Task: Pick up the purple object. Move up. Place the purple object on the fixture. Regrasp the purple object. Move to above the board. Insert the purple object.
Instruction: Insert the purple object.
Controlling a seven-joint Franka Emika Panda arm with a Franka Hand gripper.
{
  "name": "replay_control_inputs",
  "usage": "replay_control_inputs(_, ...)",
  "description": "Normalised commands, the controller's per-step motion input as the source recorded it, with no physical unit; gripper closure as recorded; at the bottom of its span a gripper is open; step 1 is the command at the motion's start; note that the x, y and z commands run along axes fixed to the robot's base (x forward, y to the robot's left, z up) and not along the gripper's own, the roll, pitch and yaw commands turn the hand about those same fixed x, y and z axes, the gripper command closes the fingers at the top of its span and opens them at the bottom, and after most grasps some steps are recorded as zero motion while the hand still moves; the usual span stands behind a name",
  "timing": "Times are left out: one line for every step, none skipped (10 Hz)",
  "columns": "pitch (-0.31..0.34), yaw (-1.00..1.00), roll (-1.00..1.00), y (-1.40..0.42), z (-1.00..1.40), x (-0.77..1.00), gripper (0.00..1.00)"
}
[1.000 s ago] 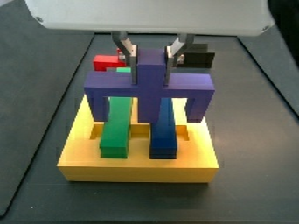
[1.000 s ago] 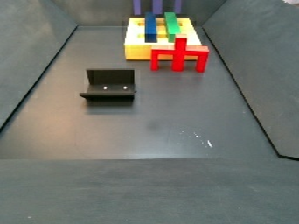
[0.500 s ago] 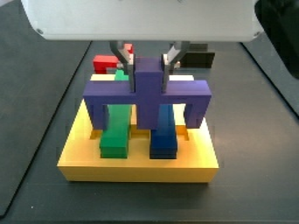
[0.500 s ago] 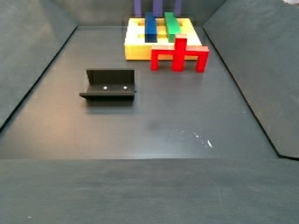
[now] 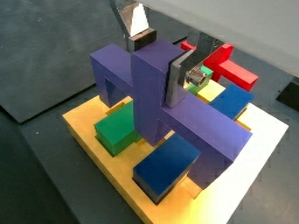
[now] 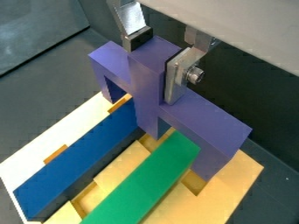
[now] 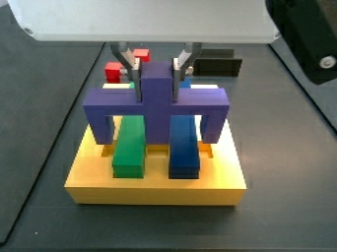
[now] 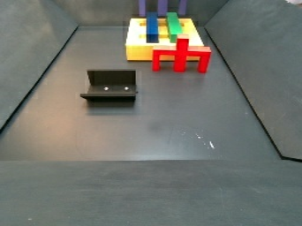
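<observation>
Here the two-finger silver gripper (image 5: 160, 58) pinches the central stub of the purple-indigo cross-like plastic piece (image 7: 158, 104), whose wide bar straddles the long green bar (image 7: 129, 147) and long blue bar (image 7: 184, 148) on the yellow slotted board (image 7: 158, 181).

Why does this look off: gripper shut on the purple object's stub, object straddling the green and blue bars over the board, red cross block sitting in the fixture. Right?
Mostly right, one error: the red cross block is not in the fixture. In a side view it stands against the board, well apart from the fixture, whose recess is empty. The gripper does clamp the purple object over both bars.
</observation>
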Motion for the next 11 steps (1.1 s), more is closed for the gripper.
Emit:
replay_control_inputs(-0.004, 0.0, 0.0, 0.0, -0.16, 0.0, 1.0)
replay_control_inputs(0.0, 0.0, 0.0, 0.0, -0.26, 0.09, 1.0)
replay_control_inputs(0.0, 0.0, 0.0, 0.0, -0.23, 0.03, 1.0)
replay_control_inputs(0.0, 0.0, 0.0, 0.0, -0.23, 0.0, 1.0)
replay_control_inputs(0.0, 0.0, 0.01, 0.0, -0.3, -0.02, 1.0)
replay_control_inputs(-0.024, 0.0, 0.0, 0.0, -0.26, -0.05, 1.0)
replay_control_inputs(-0.051, 0.0, -0.02, 0.0, -0.47, 0.0, 1.0)
replay_control_inputs(-0.031, 0.0, -0.05, 0.0, -0.46, 0.06, 1.0)
replay_control_inputs(0.0, 0.0, -0.04, 0.0, -0.27, 0.17, 1.0)
replay_control_inputs(0.0, 0.0, -0.04, 0.07, -0.01, 0.0, 1.0)
replay_control_inputs(0.0, 0.0, -0.12, 0.13, 0.09, 0.0, 1.0)
